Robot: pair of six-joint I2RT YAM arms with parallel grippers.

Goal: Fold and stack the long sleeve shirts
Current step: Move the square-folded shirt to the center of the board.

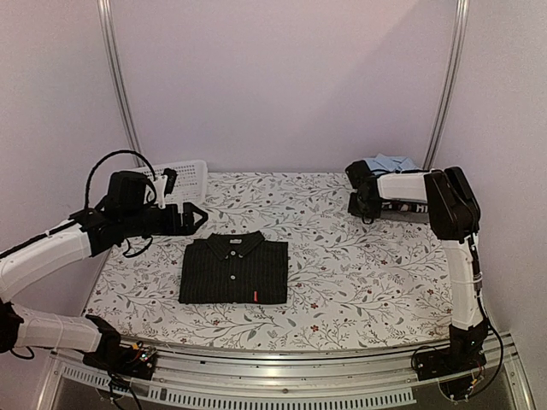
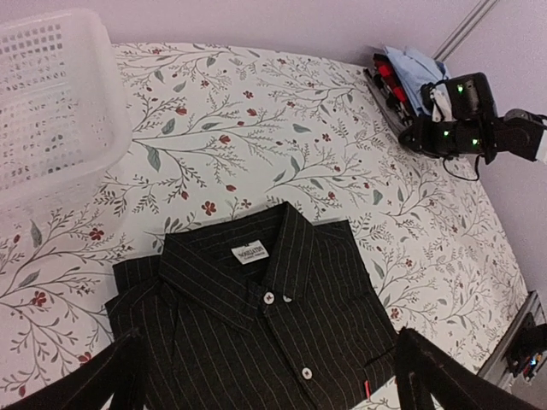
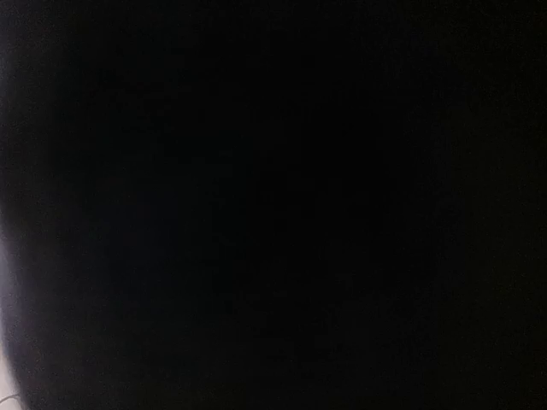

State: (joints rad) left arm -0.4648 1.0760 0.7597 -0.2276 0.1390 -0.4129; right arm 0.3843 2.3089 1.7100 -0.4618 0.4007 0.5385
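Observation:
The black pinstriped shirt (image 1: 233, 269) lies folded flat, collar to the back, on the left of the table. In the left wrist view (image 2: 256, 333) its white buttons and neck label show. My left gripper (image 1: 193, 218) hovers just behind and left of its collar, open and empty, with its fingers (image 2: 102, 380) wide apart. The light blue shirt (image 1: 391, 162) lies on a pile at the back right and also shows in the left wrist view (image 2: 419, 68). My right gripper (image 1: 365, 203) reaches down at that pile's left edge. The right wrist view is all black.
A white mesh basket (image 1: 184, 179) stands at the back left, close behind my left gripper, and fills the upper left of the left wrist view (image 2: 51, 102). A dark folded pile (image 1: 402, 209) lies under the right arm. The table (image 1: 342, 282) has a floral cover.

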